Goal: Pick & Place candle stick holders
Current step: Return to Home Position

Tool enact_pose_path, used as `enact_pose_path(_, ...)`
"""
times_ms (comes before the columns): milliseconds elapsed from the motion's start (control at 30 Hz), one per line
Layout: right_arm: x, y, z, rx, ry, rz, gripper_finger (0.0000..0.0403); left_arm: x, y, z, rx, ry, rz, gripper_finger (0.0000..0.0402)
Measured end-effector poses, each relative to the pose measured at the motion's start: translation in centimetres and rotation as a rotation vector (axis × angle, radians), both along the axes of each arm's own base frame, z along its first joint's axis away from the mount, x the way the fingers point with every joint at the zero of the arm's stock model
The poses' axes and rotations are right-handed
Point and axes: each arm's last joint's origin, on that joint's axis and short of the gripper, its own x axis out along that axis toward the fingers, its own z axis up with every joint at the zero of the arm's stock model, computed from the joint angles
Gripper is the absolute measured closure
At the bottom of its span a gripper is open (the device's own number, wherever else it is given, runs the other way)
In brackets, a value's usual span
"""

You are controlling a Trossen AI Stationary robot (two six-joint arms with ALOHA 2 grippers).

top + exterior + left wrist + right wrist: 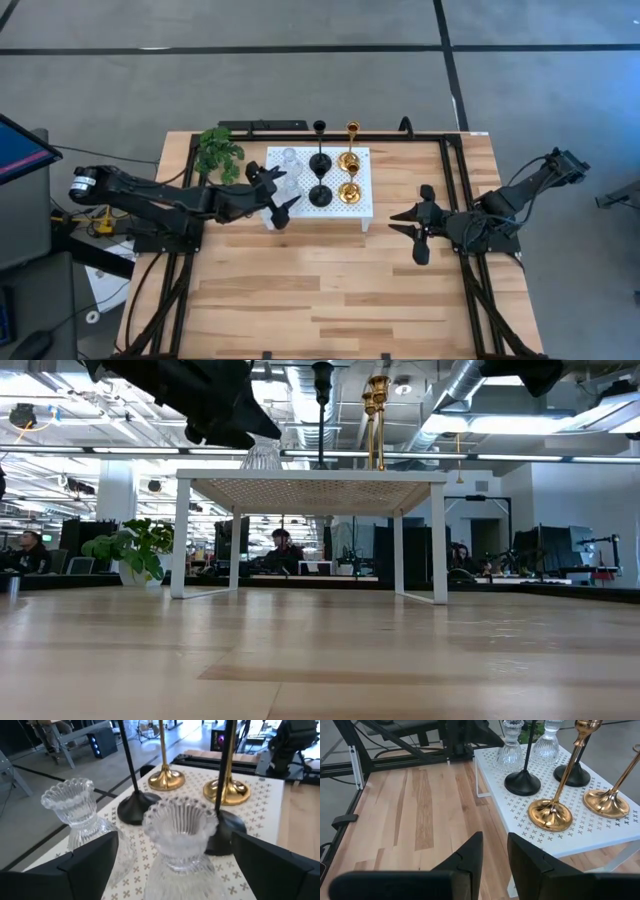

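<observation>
Closest to the left wrist camera, the near glass holder (180, 835) stands upright on the white shelf (265, 805), between the wide-spread fingers of the left gripper (174, 840). Neither finger touches it. Just beside it is the far glass holder (70, 802), with the black holders (136, 806) and gold holders (167, 780) beyond, to the right. From above, all six stand on the shelf in three pairs: glass left, black middle, gold right. The left gripper is at the shelf's near left corner, a plant (218, 152) sits just left of the shelf, and the right gripper (397, 221) hangs apart to the right over the table (300, 290). At table height the shelf stands on its legs with the holders on top and the left gripper dark above the glass; people sit in the room behind. Seen from the right wrist, the right gripper's fingers are narrowly parted and empty over the wood, with the shelf near ahead.
</observation>
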Motion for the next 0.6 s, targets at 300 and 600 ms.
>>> enact_pose_path(300,0.0,0.0,0.0,-0.003,0.004,0.000,0.0321,-1.3,-0.7,1.0,-0.006,-0.043,-0.043,0.0010)
enact_pose_path(600,-0.1,0.0,-0.1,0.004,0.009,-0.004,0.0321,-4.0,-2.3,3.0,-0.029,-0.149,-0.153,0.0013)
